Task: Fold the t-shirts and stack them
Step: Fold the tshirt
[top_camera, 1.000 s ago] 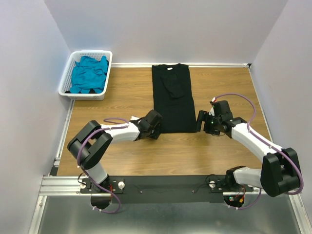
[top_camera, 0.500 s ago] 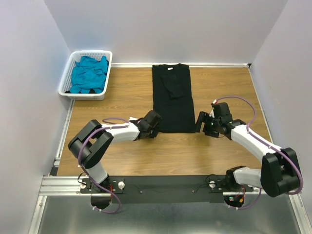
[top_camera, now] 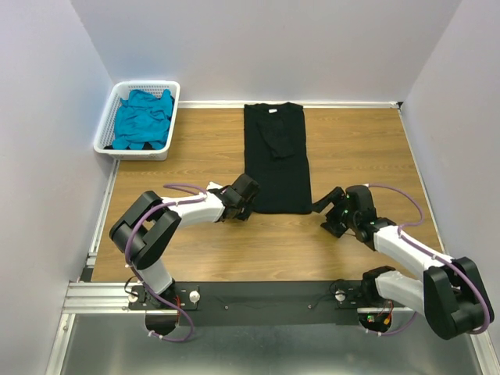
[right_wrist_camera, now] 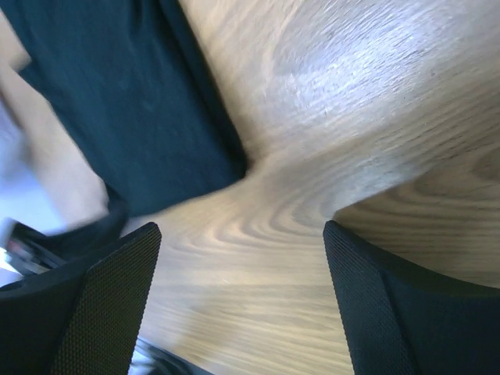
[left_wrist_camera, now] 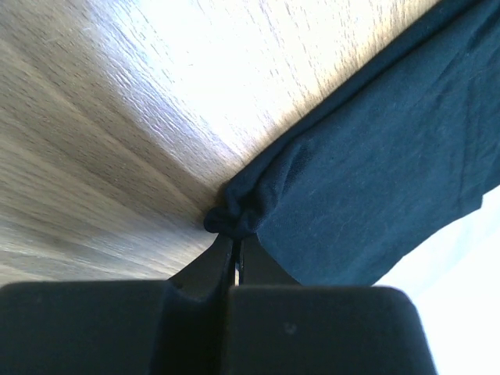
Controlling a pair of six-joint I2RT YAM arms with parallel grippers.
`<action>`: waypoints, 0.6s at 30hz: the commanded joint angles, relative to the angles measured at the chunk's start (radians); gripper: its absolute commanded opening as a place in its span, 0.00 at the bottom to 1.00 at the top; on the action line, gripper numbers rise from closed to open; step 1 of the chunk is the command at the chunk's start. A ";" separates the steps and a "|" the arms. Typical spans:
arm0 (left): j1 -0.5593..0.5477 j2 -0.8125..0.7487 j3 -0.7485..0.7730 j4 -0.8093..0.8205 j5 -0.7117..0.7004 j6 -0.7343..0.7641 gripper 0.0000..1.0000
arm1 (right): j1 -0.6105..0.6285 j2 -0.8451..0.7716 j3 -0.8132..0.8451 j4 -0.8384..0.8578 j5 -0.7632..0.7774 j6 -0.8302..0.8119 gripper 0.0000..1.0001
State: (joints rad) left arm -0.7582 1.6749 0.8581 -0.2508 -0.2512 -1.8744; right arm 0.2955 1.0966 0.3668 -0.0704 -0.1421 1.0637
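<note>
A black t-shirt, folded into a long strip, lies on the middle of the wooden table. My left gripper is at its near left corner, shut on a bunched bit of the hem. In the left wrist view the left gripper has its jaws together, with the black t-shirt spreading off to the right. My right gripper stands open just off the near right corner. In the right wrist view the right gripper has only bare wood between its pads, and the black t-shirt lies ahead of them. A teal t-shirt is crumpled in the basket.
A white slotted basket stands at the far left corner. Pale walls close the table on the left, back and right. Bare wood runs along both sides of the black shirt and in front of it.
My left gripper has shut on the shirt's near left corner. The right arm has drawn back toward the near edge, its gripper still open by the near right corner.
</note>
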 commanded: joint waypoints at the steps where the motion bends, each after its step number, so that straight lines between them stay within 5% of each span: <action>1: 0.005 0.016 0.001 -0.100 -0.019 0.072 0.00 | 0.016 -0.023 -0.037 0.129 0.102 0.234 0.90; 18: 0.005 -0.102 -0.008 -0.094 -0.014 0.123 0.00 | 0.117 0.140 -0.081 0.185 0.193 0.479 0.87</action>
State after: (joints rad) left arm -0.7547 1.6241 0.8593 -0.2966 -0.2459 -1.7771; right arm 0.3996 1.1946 0.3145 0.1452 -0.0288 1.5036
